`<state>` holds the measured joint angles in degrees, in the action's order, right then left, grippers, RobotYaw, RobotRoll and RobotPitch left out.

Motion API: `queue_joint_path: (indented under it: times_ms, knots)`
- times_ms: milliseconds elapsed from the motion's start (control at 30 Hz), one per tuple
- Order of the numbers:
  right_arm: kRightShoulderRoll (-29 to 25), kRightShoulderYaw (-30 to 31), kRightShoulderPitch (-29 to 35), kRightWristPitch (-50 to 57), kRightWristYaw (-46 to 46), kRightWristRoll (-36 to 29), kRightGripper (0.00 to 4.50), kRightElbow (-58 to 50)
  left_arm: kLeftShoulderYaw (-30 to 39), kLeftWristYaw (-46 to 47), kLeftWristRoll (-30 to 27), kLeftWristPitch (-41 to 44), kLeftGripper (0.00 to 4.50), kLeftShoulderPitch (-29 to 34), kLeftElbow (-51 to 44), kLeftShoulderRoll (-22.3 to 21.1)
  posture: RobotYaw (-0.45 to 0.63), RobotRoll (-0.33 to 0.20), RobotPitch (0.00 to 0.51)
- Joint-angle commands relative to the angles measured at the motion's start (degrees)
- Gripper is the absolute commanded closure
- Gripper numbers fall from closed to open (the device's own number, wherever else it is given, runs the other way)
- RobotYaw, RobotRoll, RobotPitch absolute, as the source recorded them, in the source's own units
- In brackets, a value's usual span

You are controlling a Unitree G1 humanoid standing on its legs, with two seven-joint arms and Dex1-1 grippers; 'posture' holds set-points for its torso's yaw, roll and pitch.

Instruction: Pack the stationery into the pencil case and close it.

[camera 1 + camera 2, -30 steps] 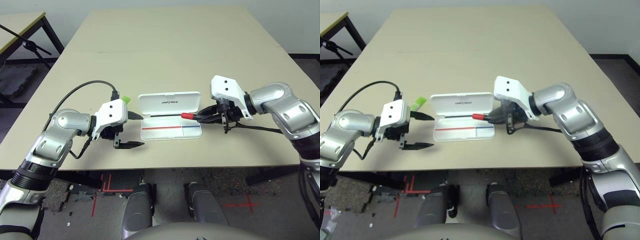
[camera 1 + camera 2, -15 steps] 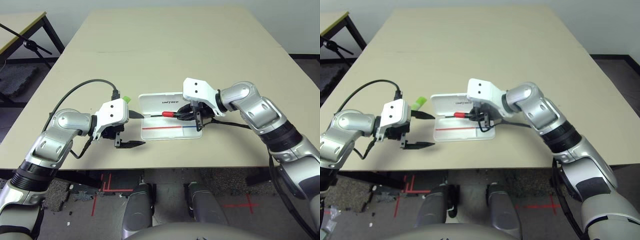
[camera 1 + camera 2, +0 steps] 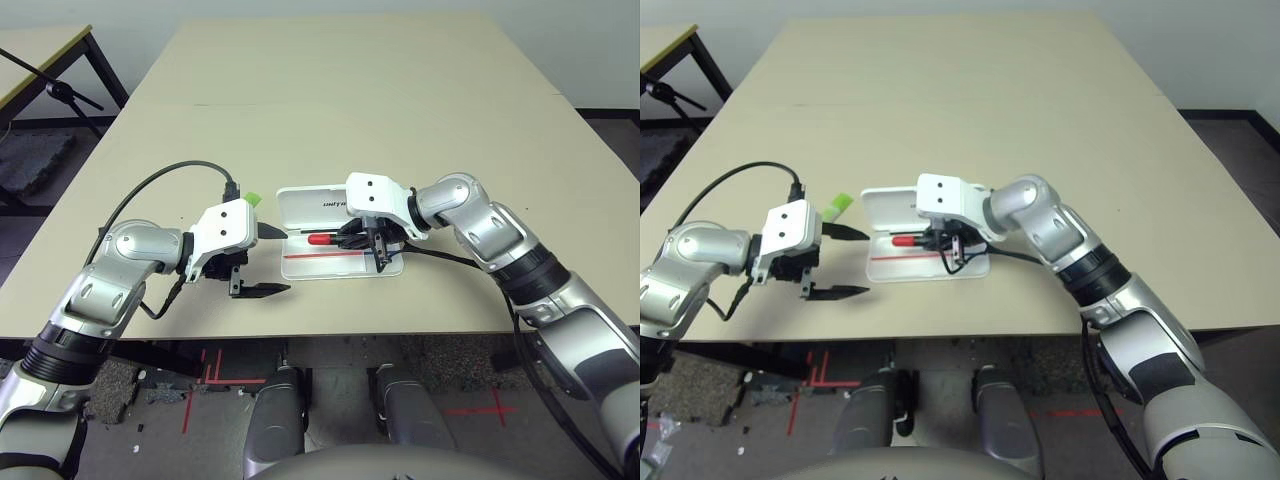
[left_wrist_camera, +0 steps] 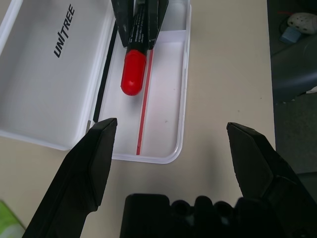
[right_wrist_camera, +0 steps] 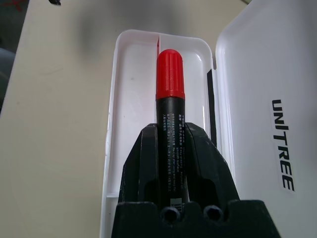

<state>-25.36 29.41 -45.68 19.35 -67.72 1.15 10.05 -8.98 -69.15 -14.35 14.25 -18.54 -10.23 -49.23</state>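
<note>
Holding the marker (image 5: 170,106) by its black barrel, the right gripper (image 3: 352,238) is clamped on it and hangs over the open pencil case (image 3: 343,254), red cap pointing along the tray. The marker looks light, stiff and smooth; a mid-barrel grip seems best against rolling. Just left of the case, the left gripper (image 3: 262,260) waits with its jaws spread and nothing between them. The green bar (image 3: 838,206) lies beside the case's lid; it is probably rigid, though partly hidden.
</note>
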Motion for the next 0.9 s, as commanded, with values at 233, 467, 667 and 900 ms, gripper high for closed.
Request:
queue_joint_path:
  times_ms: [233,467,667,900]
  knots:
    - [2.0,-0.1,0.5,-4.7,0.8,2.1,4.00,3.2,0.0,0.1,0.5,0.6,0.00,0.9,-0.7,-0.4,0.00,0.000,0.088]
    - [1.0,-1.9,1.7,-2.9,-2.2,-1.0,1.43,-0.5,0.1,0.0,0.5,0.6,0.00,1.2,-0.7,-0.5,-0.01,0.000,0.091]
    - [-3.7,-7.1,3.1,2.0,-6.2,-6.9,0.04,-4.1,0.0,0.0,0.6,0.7,0.00,1.1,-0.3,-0.5,-0.01,0.000,0.093]
    - [-12.6,-15.9,7.4,10.4,-10.6,-16.7,0.04,-10.7,0.8,0.3,0.1,1.7,0.00,1.3,-0.8,-0.9,-0.01,0.000,0.097]
